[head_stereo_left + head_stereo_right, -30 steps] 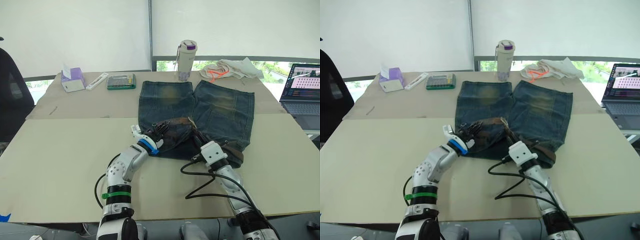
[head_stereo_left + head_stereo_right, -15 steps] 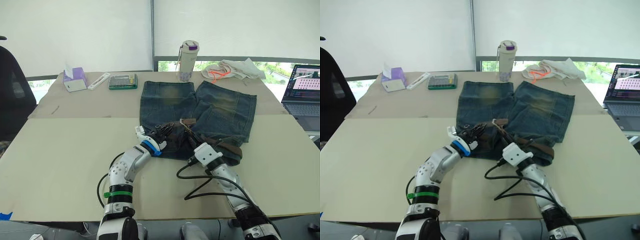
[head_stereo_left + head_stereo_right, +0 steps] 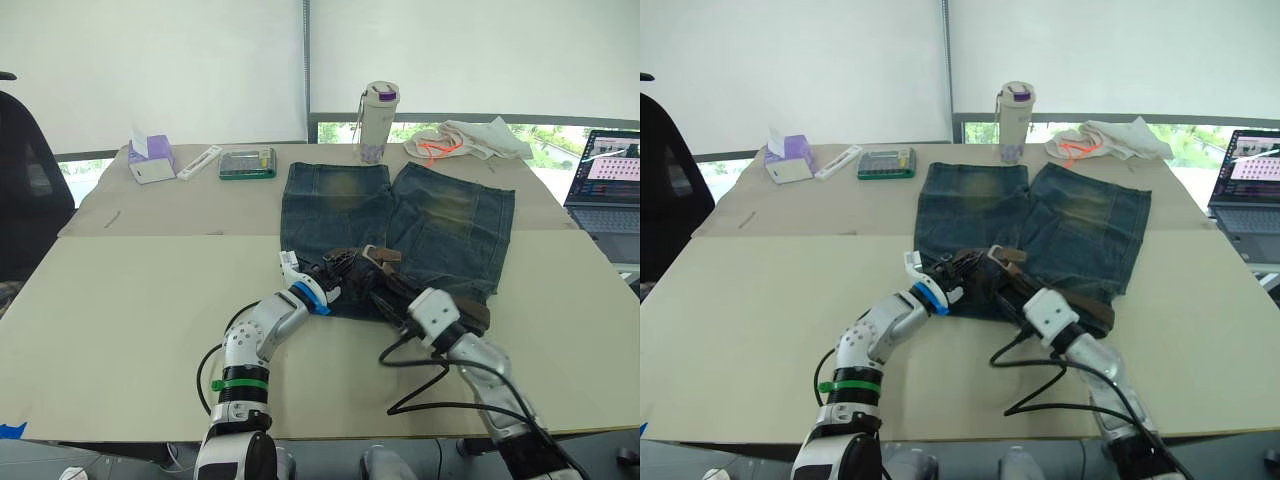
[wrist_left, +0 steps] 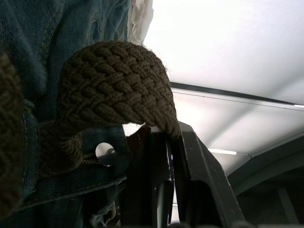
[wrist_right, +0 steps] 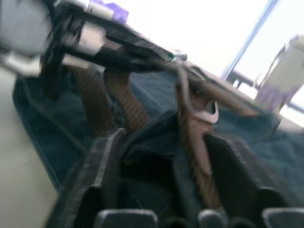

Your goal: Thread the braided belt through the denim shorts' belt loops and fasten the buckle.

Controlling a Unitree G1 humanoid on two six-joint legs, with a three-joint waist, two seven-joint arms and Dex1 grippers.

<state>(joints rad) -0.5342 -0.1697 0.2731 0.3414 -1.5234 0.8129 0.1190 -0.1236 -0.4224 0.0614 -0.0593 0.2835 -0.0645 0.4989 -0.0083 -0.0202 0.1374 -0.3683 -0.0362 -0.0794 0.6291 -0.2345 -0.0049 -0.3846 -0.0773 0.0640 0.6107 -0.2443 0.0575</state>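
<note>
Left gripper (image 4: 164, 142) pinches a loop of the braided belt (image 4: 111, 80) at the waistband of the denim shorts (image 3: 400, 225). Right gripper (image 5: 161, 156), fingers spread, has drawn back; the buckle (image 3: 381, 254) now lies just ahead of it, unfastened.

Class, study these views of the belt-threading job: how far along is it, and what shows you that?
Done: the braided belt already lies along the waistband of the denim shorts; whether it passes through loops cannot be told. In hand: the left gripper pinches a bend of the belt, and the right gripper is open around the strap near the buckle. Left: fastening, since the buckle looks undone.
</note>
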